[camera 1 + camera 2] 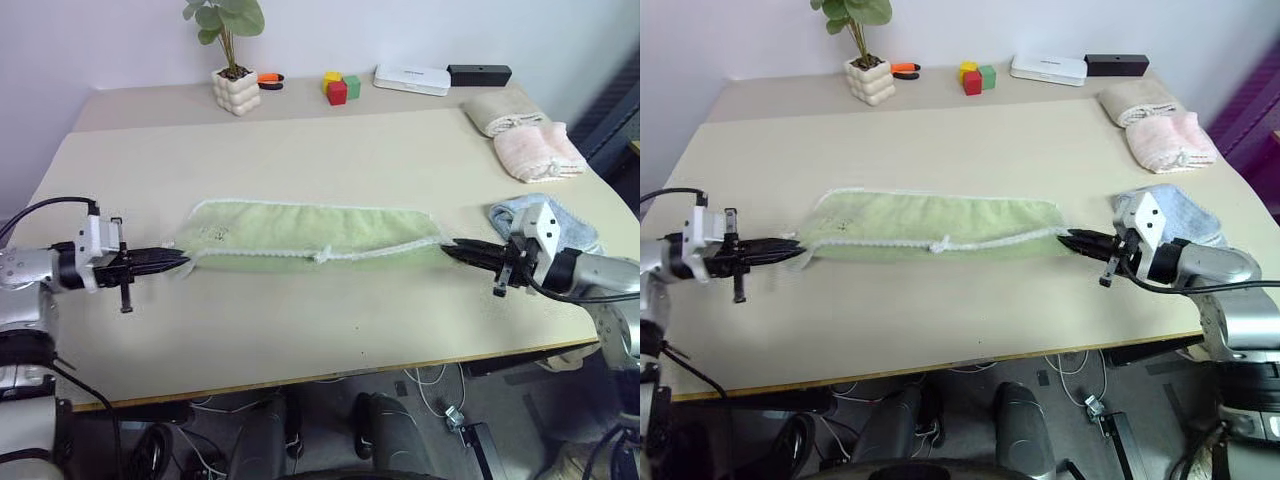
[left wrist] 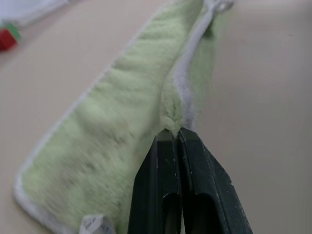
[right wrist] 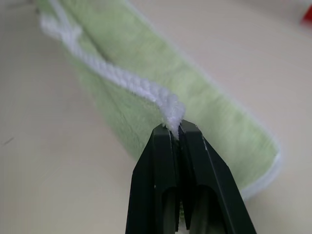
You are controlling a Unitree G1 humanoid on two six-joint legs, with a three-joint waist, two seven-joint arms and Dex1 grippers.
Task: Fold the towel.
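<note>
At the left, our left gripper (image 1: pixel 178 260) is pinched shut on the towel (image 1: pixel 310 233), which lies stretched across the middle of the table (image 1: pixel 300 330), doubled lengthwise. At the right, our right gripper (image 1: pixel 452 249) clamps the white edging. We judge both holds thin: each takes only a sliver of hem, so uneven pulling could slip a corner free and skew the fold. The towel is soft, fluffy green terry with corded white trim; the tabletop is smooth and beige.
</note>
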